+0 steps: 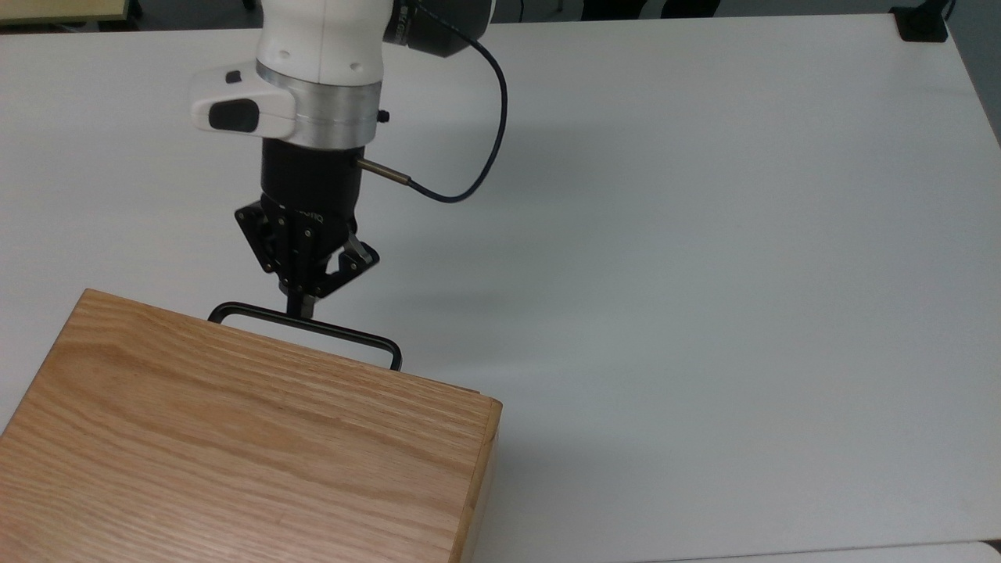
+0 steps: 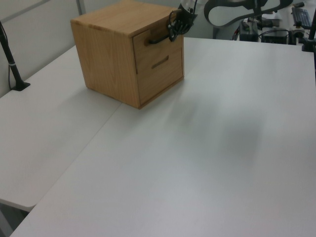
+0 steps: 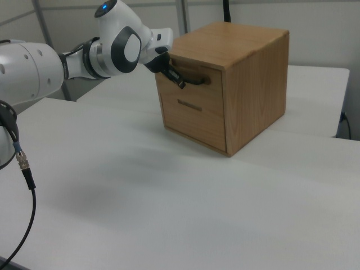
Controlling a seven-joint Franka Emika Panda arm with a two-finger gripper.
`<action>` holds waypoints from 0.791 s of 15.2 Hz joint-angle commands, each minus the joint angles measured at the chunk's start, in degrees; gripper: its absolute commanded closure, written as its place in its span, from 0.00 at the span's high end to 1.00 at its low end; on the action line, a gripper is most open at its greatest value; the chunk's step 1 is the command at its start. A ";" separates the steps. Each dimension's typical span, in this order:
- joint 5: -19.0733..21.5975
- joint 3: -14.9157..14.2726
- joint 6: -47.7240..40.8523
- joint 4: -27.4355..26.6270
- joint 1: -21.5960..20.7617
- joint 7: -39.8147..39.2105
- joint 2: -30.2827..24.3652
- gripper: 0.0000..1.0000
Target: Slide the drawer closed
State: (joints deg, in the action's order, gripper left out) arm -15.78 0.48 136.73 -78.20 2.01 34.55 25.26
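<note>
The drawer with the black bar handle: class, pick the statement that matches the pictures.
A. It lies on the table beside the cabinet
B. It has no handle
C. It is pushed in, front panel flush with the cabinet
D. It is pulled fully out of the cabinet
C: in the left view the drawer sits flush in the cabinet front, with the hand at its black bar handle.
</note>
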 commanded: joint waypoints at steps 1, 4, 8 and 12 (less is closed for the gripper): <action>-0.65 1.97 -9.78 -3.01 0.63 0.18 -6.01 0.00; 0.74 3.83 -17.70 -4.15 0.81 -3.16 -8.64 0.00; 6.01 3.83 -28.77 -8.27 0.28 -9.21 -15.57 0.00; 11.73 3.83 -38.36 -15.21 -0.07 -18.87 -25.06 0.00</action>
State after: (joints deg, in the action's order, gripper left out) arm -7.50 4.34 101.83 -84.74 2.11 21.91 9.15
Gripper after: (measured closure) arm 0.996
